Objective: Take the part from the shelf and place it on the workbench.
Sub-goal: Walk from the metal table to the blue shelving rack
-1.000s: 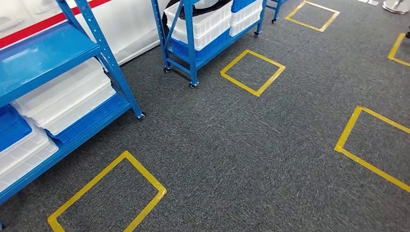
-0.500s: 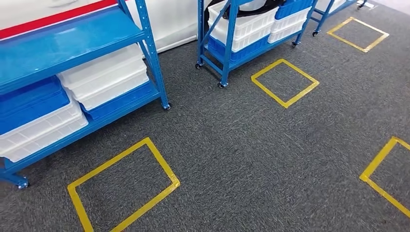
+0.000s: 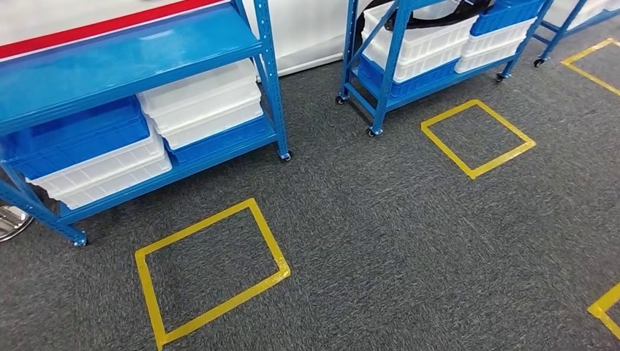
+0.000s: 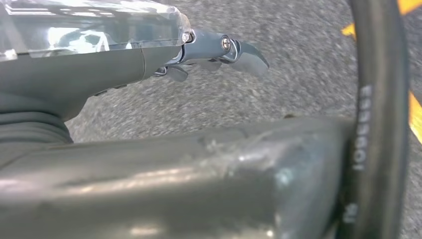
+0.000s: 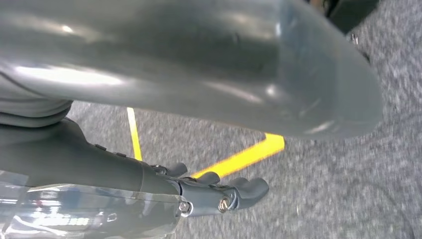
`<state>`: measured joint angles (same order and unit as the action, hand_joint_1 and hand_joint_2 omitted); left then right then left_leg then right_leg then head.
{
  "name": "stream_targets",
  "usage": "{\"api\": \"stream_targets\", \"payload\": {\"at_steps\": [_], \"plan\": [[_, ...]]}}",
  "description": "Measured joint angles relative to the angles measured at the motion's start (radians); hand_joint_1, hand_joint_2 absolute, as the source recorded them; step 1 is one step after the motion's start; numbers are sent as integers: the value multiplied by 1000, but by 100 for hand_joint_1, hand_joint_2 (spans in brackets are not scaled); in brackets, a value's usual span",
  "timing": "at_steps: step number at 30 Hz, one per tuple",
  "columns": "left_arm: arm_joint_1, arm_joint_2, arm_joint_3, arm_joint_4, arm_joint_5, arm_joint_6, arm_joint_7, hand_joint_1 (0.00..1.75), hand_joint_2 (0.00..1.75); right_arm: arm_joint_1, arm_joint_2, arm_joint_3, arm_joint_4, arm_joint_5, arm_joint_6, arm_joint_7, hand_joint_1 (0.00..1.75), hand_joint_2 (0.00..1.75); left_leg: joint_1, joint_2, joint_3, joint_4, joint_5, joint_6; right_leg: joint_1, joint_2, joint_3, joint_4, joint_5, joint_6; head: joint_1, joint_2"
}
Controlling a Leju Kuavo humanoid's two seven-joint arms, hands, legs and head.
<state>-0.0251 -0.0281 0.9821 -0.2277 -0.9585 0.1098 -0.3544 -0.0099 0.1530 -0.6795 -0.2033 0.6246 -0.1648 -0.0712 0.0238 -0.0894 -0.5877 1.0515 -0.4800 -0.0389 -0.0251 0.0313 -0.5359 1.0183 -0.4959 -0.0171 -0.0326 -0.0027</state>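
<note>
**Robot faces two blue shelf units across grey carpet, both hands hanging free**

The head view looks down on dark grey speckled carpet marked with yellow tape squares. The nearest tape square lies at the near left, a second tape square sits farther off to the right, and a corner of a third shows at the near right edge.

At the far left stands a blue metal shelf unit on small castors. Its lower level holds stacked white plastic trays on the right and a blue plastic crate resting on more white trays on the left. A second blue shelf unit stands farther right, loaded with white ribbed plastic bins and a blue bin; something black lies in the top of the white bins (too little shows to name it). Which item is the part to be taken cannot be told.

The left hand hangs over the carpet with its dark fingers gently curled and apart, nothing in them. A thick black cable runs past the wrist camera. The right hand hangs likewise above a line of yellow tape, fingers loosely bent and empty.
</note>
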Motion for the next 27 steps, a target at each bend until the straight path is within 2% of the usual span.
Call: {"api": "stream_targets", "payload": {"at_steps": [2,3,4,5,6,7,9,10,11,13,14,15,17,18,19,20,21,22,24,25,26,27], "plan": [[-4,-1,2,0,-1,0,0,0,0,4,-1,-1,0,0,0,0,0,0,-2,59,-55,119,-67,-2,6,-32,-1,-3,1,-10,0,0],[-6,-1,3,0,-1,0,0,0,0,6,-1,-1,0,0,0,1,0,0,-2,72,-85,184,-97,-4,10,-49,-2,-3,0,-13,0,0],[-6,-2,4,0,-2,0,0,0,0,6,-1,-1,0,0,1,1,0,0,-2,78,-102,229,-110,-4,13,-64,-3,-2,-1,-15,0,0],[-4,-3,4,0,-3,0,0,0,0,6,-1,-2,0,0,1,1,0,0,-2,81,-102,238,-105,-4,16,-79,-3,-1,-2,-16,0,0],[-2,-3,5,0,-3,0,0,0,0,6,-1,-2,0,1,1,1,0,0,-2,85,-82,207,-83,-2,18,-92,-2,1,-4,-16,0,0],[-1,-4,6,0,-4,0,0,0,0,5,-1,-2,0,1,1,2,0,0,-3,95,-45,145,-51,2,19,-105,-1,2,-6,-16,0,0],[-2,-4,8,0,-5,0,-1,0,0,3,0,-3,0,1,1,2,0,0,-9,133,26,14,-7,13,23,-127,4,4,-10,-12,0,0],[-4,-4,9,0,-5,0,-2,0,0,2,0,-3,0,1,1,2,0,0,-13,147,44,-22,1,18,24,-137,7,4,-12,-8,0,0],[-5,-4,9,0,-5,0,-3,0,0,2,0,-4,0,1,1,3,0,0,-16,152,48,-35,2,23,25,-146,9,4,-12,-3,0,0],[-3,-4,10,0,-5,0,-3,0,0,-2,0,-4,0,1,1,3,0,0,-15,132,48,-42,10,30,24,-161,14,2,-14,8,0,0],[-1,-5,11,0,-5,0,-4,0,0,-3,-1,-4,0,1,1,3,0,0,-13,121,51,-49,15,35,22,-150,14,8,-20,15,0,0],[-1,-6,12,0,-6,0,-4,0,0,-4,-1,-5,0,1,1,4,0,0,-10,112,52,-55,21,41,21,-128,6,28,-37,20,0,0],[-2,-7,12,0,-6,0,-5,0,0,-2,-2,-6,0,1,1,5,0,0,-7,93,49,-60,30,50,16,-66,-41,128,-100,27,0,0],[-4,-8,12,0,-6,0,-5,0,0,0,-2,-7,0,1,1,5,0,0,-7,82,45,-59,32,52,14,-48,-75,195,-132,29,0,0],[-5,-9,12,0,-7,0,-5,0,0,1,-2,-7,0,1,2,5,0,0,-6,70,41,-59,34,53,12,-39,-101,248,-149,30,0,0],[-5,-9,12,0,-7,0,-5,0,0,2,-2,-7,0,1,2,5,0,0,-6,56,39,-57,34,52,9,-36,-113,271,-147,32,0,0],[-4,-10,12,0,-7,-1,-5,0,0,2,-3,-7,0,1,2,6,0,0,-4,42,39,-55,35,50,6,-33,-106,253,-122,34,0,0],[-4,-11,12,0,-7,-1,-5,0,0,3,-4,-7,0,1,2,6,0,0,-2,27,39,-52,34,47,2,-26,-81,199,-85,36,0,0],[-4,-12,12,0,-7,-2,-5,0,0,5,-5,-7,0,1,2,6,0,0,0,0,33,-40,30,35,-6,18,-24,73,-26,39,0,0],[-6,-12,12,0,-7,-2,-6,0,0,6,-5,-7,0,1,2,6,0,0,0,-11,27,-34,29,27,-7,34,-8,35,-15,39,0,0],[-6,-12,12,0,-8,-2,-7,0,0,6,-5,-8,0,1,2,6,0,0,0,-21,21,-31,29,20,-6,44,-4,21,-15,37,0,0],[-6,-12,12,0,-8,-2,-7,0,0,5,-5,-8,0,1,2,6,0,0,1,-31,16,-31,31,11,-2,37,-4,20,-15,34,0,0]]}}
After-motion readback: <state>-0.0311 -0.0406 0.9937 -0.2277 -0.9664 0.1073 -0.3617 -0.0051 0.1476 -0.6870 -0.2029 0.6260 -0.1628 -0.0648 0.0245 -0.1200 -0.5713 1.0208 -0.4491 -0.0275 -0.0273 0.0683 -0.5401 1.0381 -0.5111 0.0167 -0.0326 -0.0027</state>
